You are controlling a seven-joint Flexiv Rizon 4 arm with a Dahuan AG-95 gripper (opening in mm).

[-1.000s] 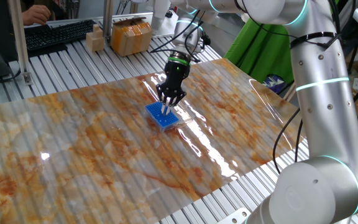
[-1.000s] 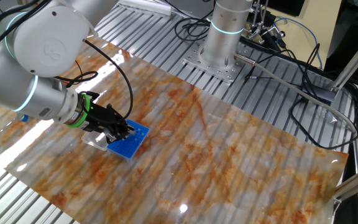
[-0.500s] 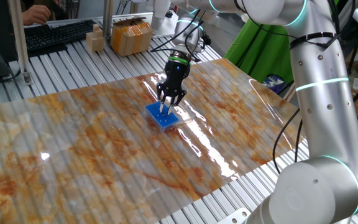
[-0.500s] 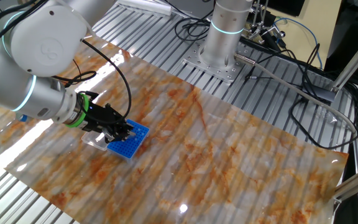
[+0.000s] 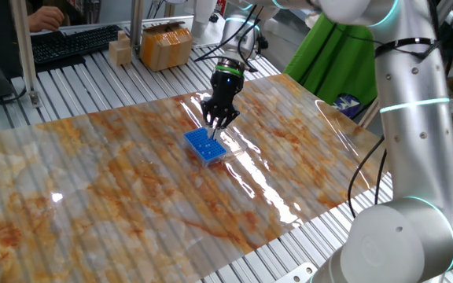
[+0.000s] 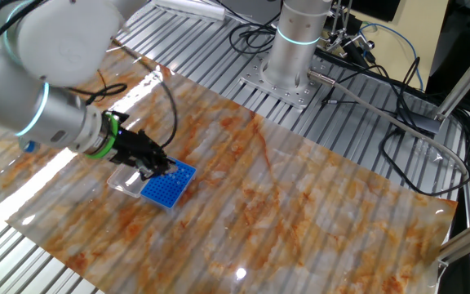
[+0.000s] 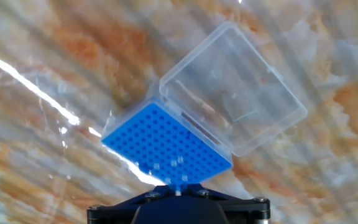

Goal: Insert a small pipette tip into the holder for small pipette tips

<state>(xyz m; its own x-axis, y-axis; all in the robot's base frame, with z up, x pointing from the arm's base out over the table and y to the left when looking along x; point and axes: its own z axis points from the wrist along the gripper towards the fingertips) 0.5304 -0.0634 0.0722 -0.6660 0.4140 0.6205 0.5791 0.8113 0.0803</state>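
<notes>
The holder for small pipette tips [image 5: 204, 147] [image 6: 168, 185] is a bright-blue rack lying on the marbled sheet. In the hand view the holder [image 7: 160, 140] shows its grid of holes, with a few pale tips [image 7: 174, 163] standing near the close corner. Its clear lid [image 7: 235, 102] lies open beside it. My gripper [image 5: 217, 123] [image 6: 160, 169] hangs just above the rack's edge. In the hand view my gripper [image 7: 178, 193] has its jaws almost together on a small pipette tip [image 7: 178, 188], a thin pale sliver pointing at the rack.
The marbled sheet [image 5: 132, 189] covers a slatted metal table. A keyboard [image 5: 69, 43] and a cardboard box [image 5: 166, 45] sit at the far end. The arm's base [image 6: 288, 49] and loose cables [image 6: 398, 122] lie on the other side.
My gripper has risen from the rack's top and shifted slightly away from it. The rack and its lid have stayed in place.
</notes>
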